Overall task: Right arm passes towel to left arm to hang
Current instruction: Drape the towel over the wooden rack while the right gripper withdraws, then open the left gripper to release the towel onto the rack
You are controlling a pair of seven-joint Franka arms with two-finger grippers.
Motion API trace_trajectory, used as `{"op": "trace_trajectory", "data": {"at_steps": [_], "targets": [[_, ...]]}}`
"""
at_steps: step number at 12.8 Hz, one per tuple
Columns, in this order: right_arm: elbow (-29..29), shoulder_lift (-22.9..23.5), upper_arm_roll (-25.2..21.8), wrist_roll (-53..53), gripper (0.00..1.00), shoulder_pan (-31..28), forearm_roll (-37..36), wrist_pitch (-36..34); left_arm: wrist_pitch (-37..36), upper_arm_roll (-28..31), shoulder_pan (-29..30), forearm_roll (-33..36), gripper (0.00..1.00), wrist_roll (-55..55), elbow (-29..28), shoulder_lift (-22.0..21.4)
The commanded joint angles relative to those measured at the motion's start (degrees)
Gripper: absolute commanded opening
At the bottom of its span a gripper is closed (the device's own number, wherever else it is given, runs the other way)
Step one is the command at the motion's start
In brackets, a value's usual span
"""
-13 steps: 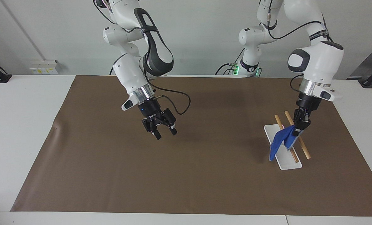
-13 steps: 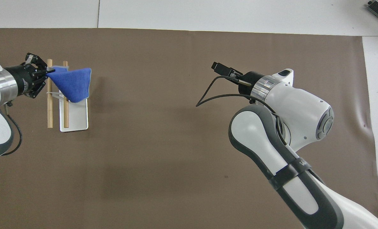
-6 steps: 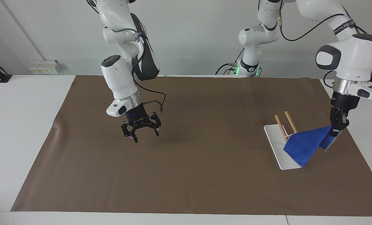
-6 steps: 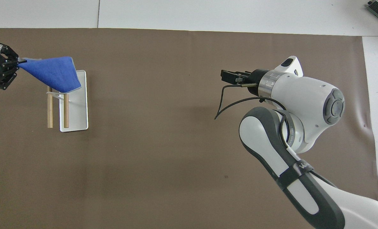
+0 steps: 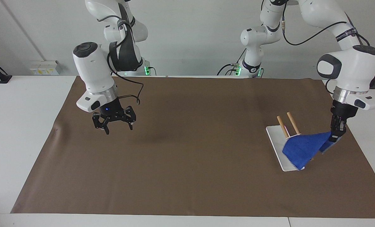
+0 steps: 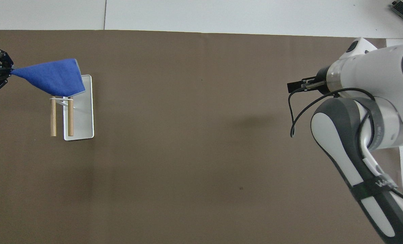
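The blue towel (image 5: 302, 146) lies spread across the farther part of two wooden rods (image 5: 287, 122) that stand over a white tray (image 5: 274, 136). My left gripper (image 5: 335, 137) is shut on one corner of the towel and holds it well above the mat, beside the rack toward the left arm's end of the table. In the overhead view the towel (image 6: 52, 78) stretches from the left gripper (image 6: 7, 70) over the rods (image 6: 53, 117) and the tray (image 6: 83, 125). My right gripper (image 5: 118, 126) is open and empty above the mat, toward the right arm's end; it also shows in the overhead view (image 6: 294, 87).
A brown mat (image 5: 187, 164) covers most of the white table (image 5: 23, 126). A loose black cable loop (image 6: 291, 115) hangs from the right wrist.
My left gripper has drawn the towel's corner across the rods toward the left arm's end, spreading the towel. My right arm has drawn back toward its own end.
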Motion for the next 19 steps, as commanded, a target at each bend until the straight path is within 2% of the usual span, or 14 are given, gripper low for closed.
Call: {"op": "trace_trajectory", "data": {"at_steps": [1,3,5,7,9,11,14,18,19], "targets": [[1.4,-3.8,0.6,6.4,1.0,-1.7,-2.6,-7.5,2.8,0.0,-0.1,0.7,0.0,-1.2,-1.7,-0.3],[2.3,-6.3,0.6,9.7,1.0,-3.0,-2.9,-12.4,7.5,-0.2,-0.3,0.5,0.0,-1.7,-4.9,-0.3],[2.7,-8.8,0.6,10.4,1.0,-4.1,-2.6,-15.7,9.1,-0.4,-0.8,0.5,0.0,-1.6,-6.2,0.0],[5.0,-9.4,0.1,10.7,1.0,-5.6,-1.8,-20.3,11.3,-1.0,-1.1,0.5,0.0,-1.9,-6.2,2.1],[8.8,-9.2,-0.7,11.5,1.0,-5.9,-1.5,-27.0,12.3,-1.0,-1.0,0.5,0.0,-1.7,-6.1,2.4],[8.5,-9.3,-1.2,14.5,1.0,-6.1,0.4,-28.5,12.2,-1.0,-1.0,0.5,0.0,-0.8,-5.7,2.5],[6.2,-10.6,-1.3,14.0,1.0,-6.2,0.5,-28.4,11.9,-0.9,-0.3,0.6,0.4,0.8,-2.8,3.7],[5.1,-11.0,-1.4,4.9,1.0,-7.7,-0.5,-27.8,11.4,-0.6,0.6,0.7,0.7,4.7,1.3,5.5],[5.1,-11.0,-1.4,4.9,1.0,-7.7,-0.7,-27.8,11.1,-0.5,0.6,0.6,0.71,4.7,2.5,5.8]]}}
